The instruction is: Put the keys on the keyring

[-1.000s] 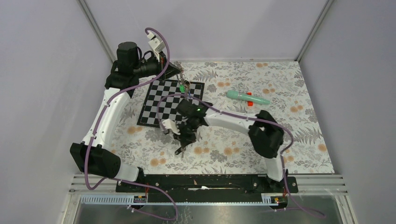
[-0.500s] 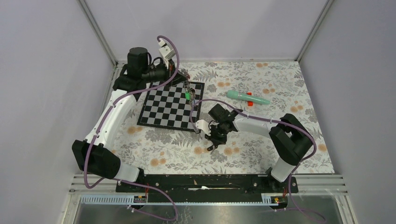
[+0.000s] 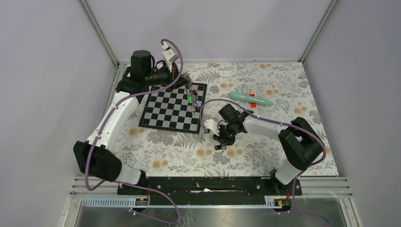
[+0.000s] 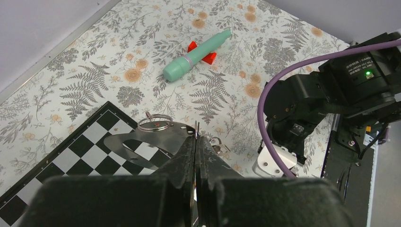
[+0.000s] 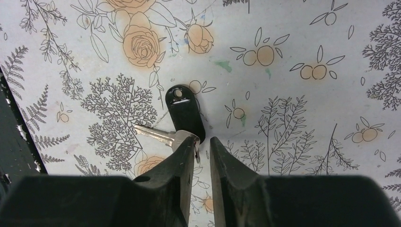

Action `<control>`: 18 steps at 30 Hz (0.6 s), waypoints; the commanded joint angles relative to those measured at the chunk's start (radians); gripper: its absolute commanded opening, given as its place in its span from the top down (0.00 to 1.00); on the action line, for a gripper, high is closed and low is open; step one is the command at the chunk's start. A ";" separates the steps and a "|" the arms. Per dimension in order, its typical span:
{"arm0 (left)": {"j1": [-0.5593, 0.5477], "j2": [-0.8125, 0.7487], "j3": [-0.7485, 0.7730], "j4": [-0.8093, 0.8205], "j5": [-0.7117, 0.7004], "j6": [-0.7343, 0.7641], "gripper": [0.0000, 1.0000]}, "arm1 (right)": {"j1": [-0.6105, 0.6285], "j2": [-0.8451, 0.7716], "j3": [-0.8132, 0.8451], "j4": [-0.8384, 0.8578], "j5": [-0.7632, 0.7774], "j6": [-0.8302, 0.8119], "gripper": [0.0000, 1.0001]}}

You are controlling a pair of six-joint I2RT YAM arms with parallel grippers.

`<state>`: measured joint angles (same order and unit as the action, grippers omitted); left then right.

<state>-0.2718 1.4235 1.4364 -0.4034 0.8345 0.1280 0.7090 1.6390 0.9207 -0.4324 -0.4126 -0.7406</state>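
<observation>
My left gripper hovers over the chessboard's far right corner, shut on the thin wire of the keyring. Keys with coloured tags, a green one among them, dangle below it. A flat metal piece with an oval slot and a small split ring hang beside the left fingers. My right gripper is low over the floral cloth, right of the board. Its jaws stand a little apart with nothing between them. A key with a black tag lies on the cloth at the left fingertip.
A black-and-white chessboard lies left of centre on the floral cloth. A teal tube rests across a red block at the back right, also in the left wrist view as the teal tube. Grey walls close in the table.
My right arm swung to the right, from in front of the chessboard to beside it, and its jaws parted, leaving the black-tagged key on the cloth. The left gripper shifted slightly right with the keyring.
</observation>
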 commanded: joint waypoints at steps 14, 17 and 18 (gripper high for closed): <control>-0.003 -0.054 0.001 0.054 -0.002 0.018 1.00 | -0.038 -0.022 0.006 -0.067 -0.055 -0.078 0.68; -0.003 -0.054 0.000 0.054 -0.003 0.018 1.00 | -0.041 -0.016 0.009 -0.067 -0.056 -0.079 0.71; -0.003 -0.054 -0.001 0.054 -0.001 0.018 1.00 | -0.041 -0.013 0.010 -0.068 -0.056 -0.079 0.73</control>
<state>-0.2718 1.4181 1.4296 -0.4030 0.8326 0.1333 0.6769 1.6390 0.9207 -0.4835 -0.4393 -0.7979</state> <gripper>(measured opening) 0.010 0.295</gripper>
